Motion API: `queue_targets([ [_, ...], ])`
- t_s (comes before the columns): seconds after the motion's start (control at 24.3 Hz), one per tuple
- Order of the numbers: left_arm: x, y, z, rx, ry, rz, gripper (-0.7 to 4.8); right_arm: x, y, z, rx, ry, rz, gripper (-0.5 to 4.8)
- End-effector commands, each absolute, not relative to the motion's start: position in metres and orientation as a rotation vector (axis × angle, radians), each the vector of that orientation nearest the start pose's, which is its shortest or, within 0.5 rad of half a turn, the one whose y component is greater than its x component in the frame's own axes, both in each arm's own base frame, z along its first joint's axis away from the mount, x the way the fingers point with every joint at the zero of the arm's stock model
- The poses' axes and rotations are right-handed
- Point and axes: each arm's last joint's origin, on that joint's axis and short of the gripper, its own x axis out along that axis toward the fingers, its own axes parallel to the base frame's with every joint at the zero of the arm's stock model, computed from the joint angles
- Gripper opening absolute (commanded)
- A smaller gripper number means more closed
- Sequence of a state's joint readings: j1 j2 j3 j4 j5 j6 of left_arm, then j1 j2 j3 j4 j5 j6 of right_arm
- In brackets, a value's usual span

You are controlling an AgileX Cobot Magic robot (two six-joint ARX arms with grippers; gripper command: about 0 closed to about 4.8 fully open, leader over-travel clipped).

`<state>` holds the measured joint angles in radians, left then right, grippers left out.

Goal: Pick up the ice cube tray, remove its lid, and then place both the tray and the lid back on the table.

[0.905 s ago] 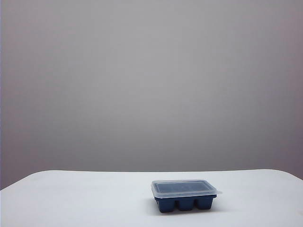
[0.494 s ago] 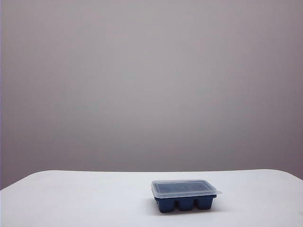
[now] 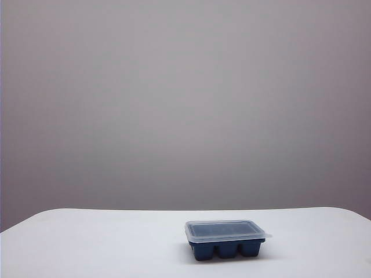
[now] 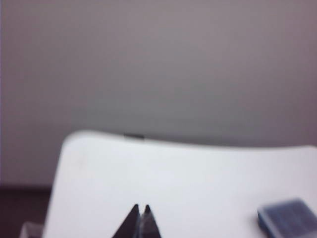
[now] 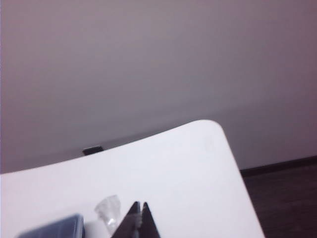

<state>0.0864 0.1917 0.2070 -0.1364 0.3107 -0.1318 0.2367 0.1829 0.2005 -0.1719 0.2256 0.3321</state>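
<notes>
My left end effector and right end effector are pinched closed, empty. The ice cube tray, its lid on, sits on the worktop ahead, between them.

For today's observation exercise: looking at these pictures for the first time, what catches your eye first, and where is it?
The dark blue ice cube tray stands out, alone on the white table, right of centre near the front edge, its frosted lid still on. In each wrist view, a shut end effector, left and right, sits apart from it.

Soft, even light — both wrist views blurred, faint shadows.
</notes>
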Motion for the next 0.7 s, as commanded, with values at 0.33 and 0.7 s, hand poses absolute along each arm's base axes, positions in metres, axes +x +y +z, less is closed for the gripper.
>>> queue_targets([
  [0.33, 0.144, -0.004, 0.270, 0.212, -0.103, -0.504, -0.04, 0.174, 0.013, 0.257, 0.257, 0.296, 0.229, -0.05],
  [0.7, 0.202, -0.019, 0.226, 0.190, 0.031, -0.789, 0.89, 0.254, -0.023, 0.169, 0.508, 0.543, 0.512, -0.05],
])
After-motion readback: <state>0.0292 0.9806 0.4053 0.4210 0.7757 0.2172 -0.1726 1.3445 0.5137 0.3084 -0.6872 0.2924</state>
